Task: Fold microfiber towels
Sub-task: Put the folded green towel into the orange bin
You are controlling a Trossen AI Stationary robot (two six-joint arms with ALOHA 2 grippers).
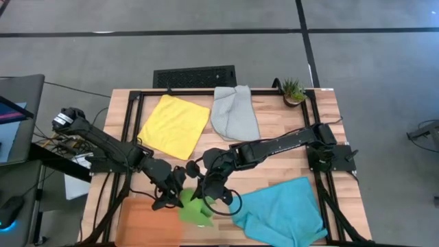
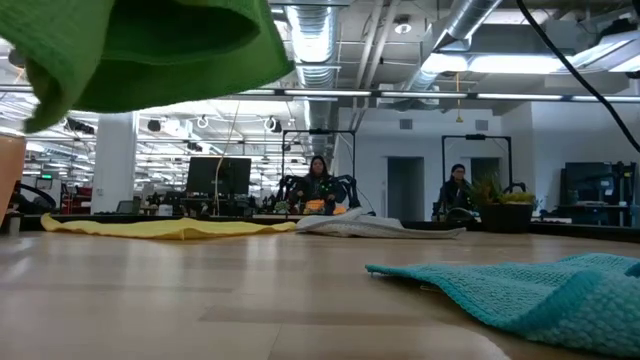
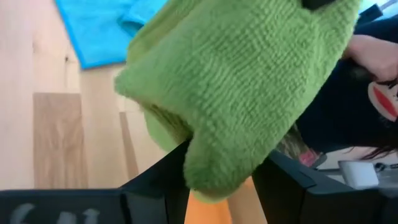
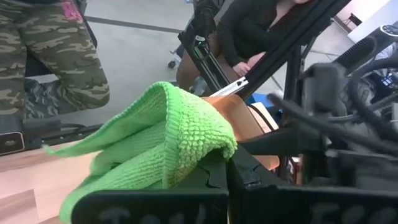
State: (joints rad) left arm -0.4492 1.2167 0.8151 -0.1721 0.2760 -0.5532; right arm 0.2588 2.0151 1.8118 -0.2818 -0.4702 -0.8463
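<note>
Green towel [image 1: 194,208] is up off the table at six o'clock, bunched between both arms, likely so it can be doubled over in the air. Right gripper [image 1: 209,197] is pinched tight on a fold of it. Left gripper [image 1: 173,194] stands part open, cloth draped between its fingers [image 3: 155,193], just over the orange tray [image 1: 144,219]. Turquoise towel [image 1: 281,209] waits at five o'clock, yellow towel [image 1: 174,125] at eleven, grey towel [image 1: 234,113] at twelve.

no readable text, labels, brands or numbers anywhere except partly legible lettering on the gripper fingers

four towels [image 1: 174,125], one orange tray [image 1: 147,218], one plant [image 1: 293,90]
</note>
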